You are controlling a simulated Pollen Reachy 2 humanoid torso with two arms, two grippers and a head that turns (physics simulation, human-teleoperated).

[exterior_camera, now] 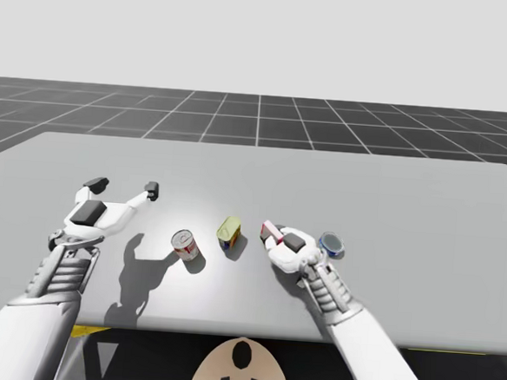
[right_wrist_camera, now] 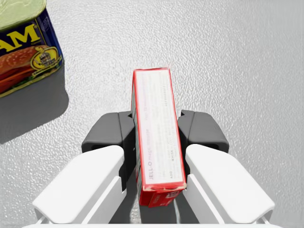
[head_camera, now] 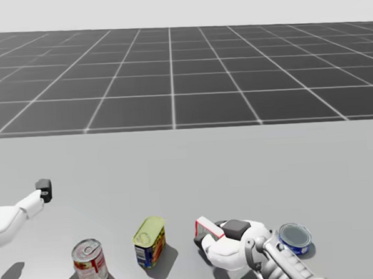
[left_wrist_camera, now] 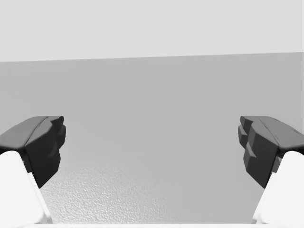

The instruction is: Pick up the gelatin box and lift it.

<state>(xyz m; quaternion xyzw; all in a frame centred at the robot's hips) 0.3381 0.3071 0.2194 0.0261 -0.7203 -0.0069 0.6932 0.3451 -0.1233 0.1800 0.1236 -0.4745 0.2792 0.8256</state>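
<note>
The gelatin box [right_wrist_camera: 156, 128] is a thin red box with a pale face, standing on edge between the fingers of my right gripper [right_wrist_camera: 154, 130], which is shut on it from both sides. In the high view the red box [exterior_camera: 270, 232] sits at my right gripper [exterior_camera: 274, 237] near the table's middle, low over the surface. The head view shows the box [head_camera: 207, 228] sticking out of the same hand. My left gripper [exterior_camera: 123, 186] hovers over the table's left part, open, and the left wrist view shows nothing between its fingers [left_wrist_camera: 42, 147].
A blue and yellow rectangular tin [exterior_camera: 229, 233] stands just left of the red box. A red and white can [exterior_camera: 185, 245] is further left. A short blue can [exterior_camera: 331, 244] sits right of my right hand. The grey table [exterior_camera: 409, 201] stretches far behind.
</note>
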